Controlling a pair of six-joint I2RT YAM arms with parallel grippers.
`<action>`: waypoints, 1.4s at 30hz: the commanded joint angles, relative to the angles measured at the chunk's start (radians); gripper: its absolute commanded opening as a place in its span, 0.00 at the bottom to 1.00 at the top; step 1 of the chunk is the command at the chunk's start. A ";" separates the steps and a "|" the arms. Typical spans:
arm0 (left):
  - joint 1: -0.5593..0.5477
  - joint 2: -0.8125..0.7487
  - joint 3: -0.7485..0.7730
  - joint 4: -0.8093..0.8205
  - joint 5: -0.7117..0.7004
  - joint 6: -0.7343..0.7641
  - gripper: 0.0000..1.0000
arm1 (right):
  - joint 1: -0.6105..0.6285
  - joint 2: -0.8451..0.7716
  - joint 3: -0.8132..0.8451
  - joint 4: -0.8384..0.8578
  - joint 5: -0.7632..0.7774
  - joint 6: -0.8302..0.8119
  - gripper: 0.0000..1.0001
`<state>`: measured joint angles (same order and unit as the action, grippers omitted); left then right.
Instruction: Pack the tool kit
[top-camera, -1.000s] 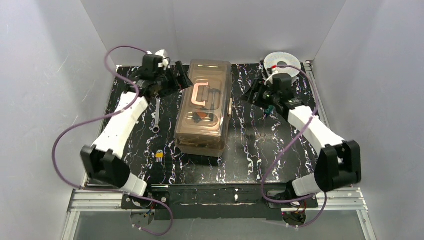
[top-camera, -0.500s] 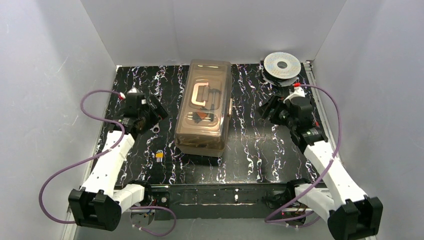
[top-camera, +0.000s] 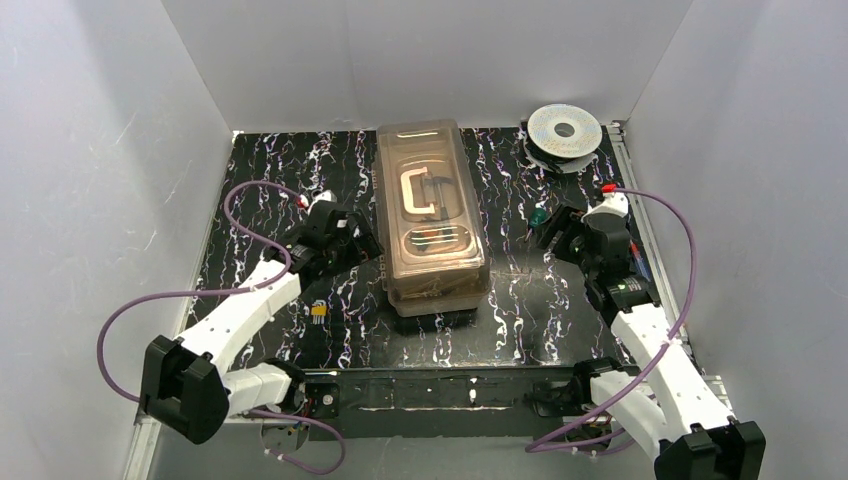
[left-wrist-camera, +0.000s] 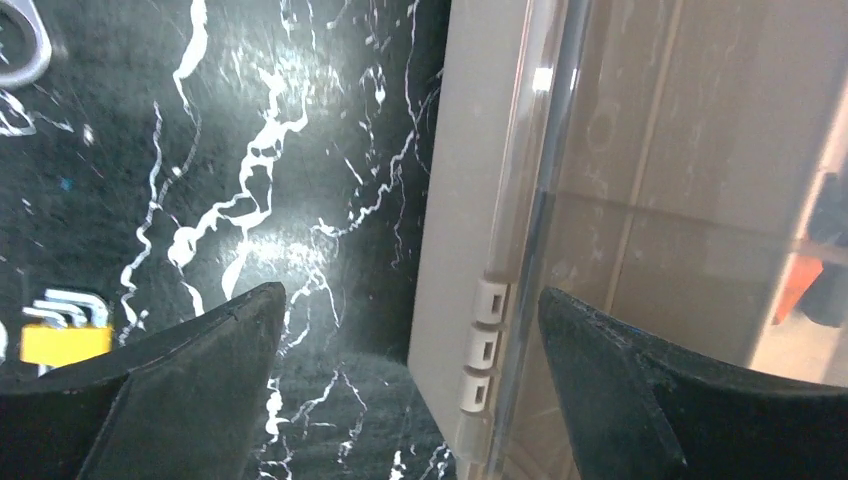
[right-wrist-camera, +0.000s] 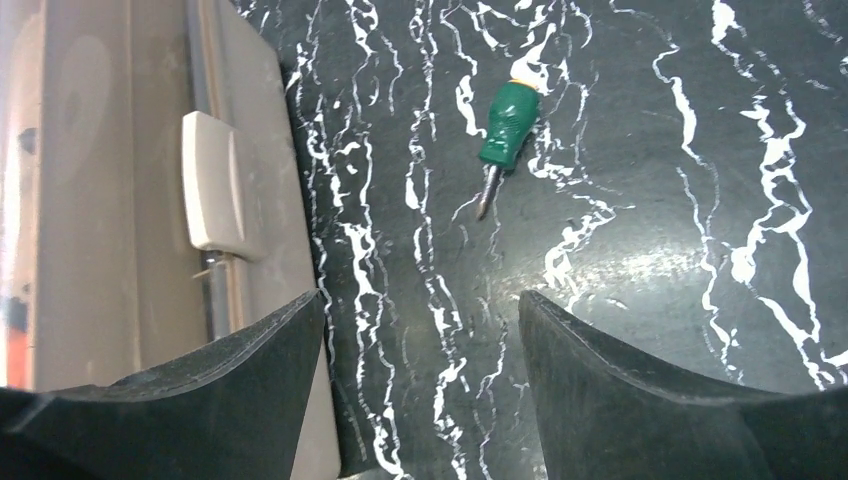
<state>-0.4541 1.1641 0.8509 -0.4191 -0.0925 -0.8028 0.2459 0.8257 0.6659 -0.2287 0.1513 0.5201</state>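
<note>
As the top camera looks down, the tan toolbox (top-camera: 430, 215) sits in the middle of the black bench (top-camera: 520, 310) with its see-through lid shut. The left hand (top-camera: 352, 243) is just beside its left wall, spread wide and holding nothing. The right hand (top-camera: 553, 228) is near its right side, also spread and holding nothing. A silver spool (top-camera: 565, 128) lies in the far right corner.

The left wrist view shows the box's hinge (left-wrist-camera: 485, 340) between the fingers. Yellow hex keys (left-wrist-camera: 60, 335) lie to the left.

The right wrist view shows the cream latch (right-wrist-camera: 210, 180) on the box wall. A green screwdriver (right-wrist-camera: 508, 125) lies flat, apart from the box.
</note>
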 joint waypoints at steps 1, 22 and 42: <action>0.027 -0.034 0.054 -0.027 -0.159 0.082 0.98 | -0.011 -0.035 -0.102 0.219 0.031 -0.162 0.80; 0.113 -0.067 -0.566 1.158 -0.500 0.778 0.98 | -0.044 0.330 -0.420 1.080 0.294 -0.513 0.77; 0.137 0.103 -0.593 1.275 -0.733 0.679 0.98 | -0.233 0.497 -0.417 1.220 0.142 -0.413 0.78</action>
<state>-0.3225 1.2671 0.2256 0.8742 -0.7021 -0.0780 0.0311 1.3388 0.2081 0.9943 0.3191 0.0597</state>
